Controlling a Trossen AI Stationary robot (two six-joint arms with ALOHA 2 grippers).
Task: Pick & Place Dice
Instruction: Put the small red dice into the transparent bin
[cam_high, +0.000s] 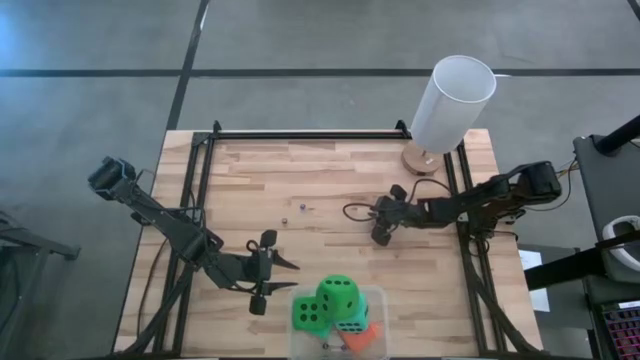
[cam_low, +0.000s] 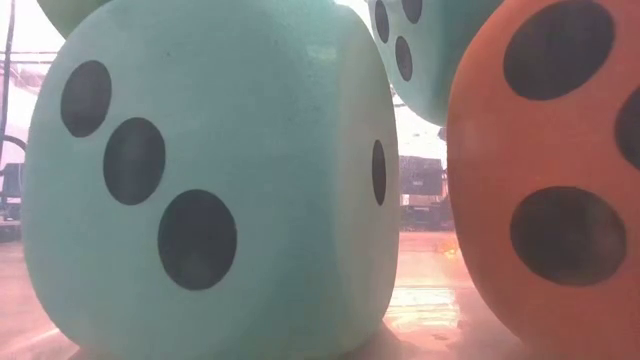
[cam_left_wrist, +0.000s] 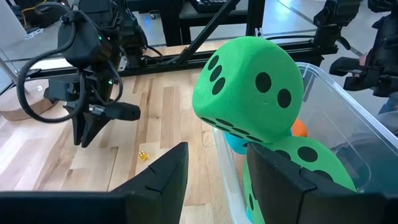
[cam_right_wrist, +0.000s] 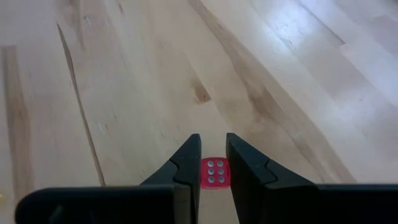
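So the right gripper (cam_right_wrist: 213, 165) is sitting low over the table (cam_high: 330, 190) around the 3 o'clock side, and it's pinching a tiny red die (cam_right_wrist: 215, 172) between its fingertips, six pips facing up. Wrist view shows it clearly, fingers pressed in on both sides of it.

The left gripper (cam_high: 268, 268) is hanging out near 7 o'clock, fingers spread with nothing in them, right beside the clear plastic bin (cam_high: 378, 297) at 6 o'clock.

That bin is holding the big foam dice: one bright green die (cam_high: 339, 295) is perching on top, tilted, another green die (cam_high: 309, 314) is sitting just beside it toward 9 o'clock, a teal die (cam_high: 352, 326) is poking out underneath and an orange-red die (cam_high: 362, 339) is wedging in at the bottom corner. The low view is basically all teal and orange foam.

There's also a tiny yellow die (cam_left_wrist: 143, 155) lying on the wood, and a couple of small specks (cam_high: 300, 209) near the middle that I can't make out. A white lamp (cam_high: 450, 105) is standing at 1 o'clock.
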